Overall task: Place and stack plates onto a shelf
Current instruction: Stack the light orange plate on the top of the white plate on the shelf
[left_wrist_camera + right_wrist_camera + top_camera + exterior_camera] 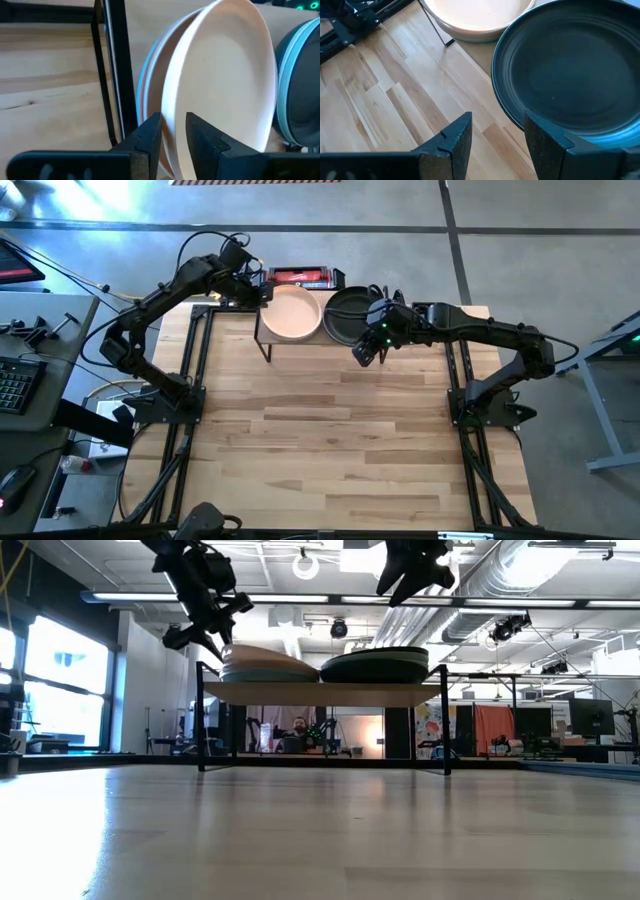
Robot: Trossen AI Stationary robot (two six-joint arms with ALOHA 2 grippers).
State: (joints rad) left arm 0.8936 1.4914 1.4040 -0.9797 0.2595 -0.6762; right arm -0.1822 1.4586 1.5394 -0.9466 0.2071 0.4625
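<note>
Looking left to right, your left gripper [262, 288] has fingers spread around the rim of the peach-topped stack [291, 313] on the shelf [262, 330]. Beside it, your right gripper [364, 352] hangs spread beside the black-topped stack [347, 312].

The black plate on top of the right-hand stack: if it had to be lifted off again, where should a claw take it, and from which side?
Probably by the rim of the black plate on its table-facing edge, which overhangs the shelf. The right claw is open, just off that edge. The peach plate crowds the other side, and flat stacking leaves only the raised rim.
</note>
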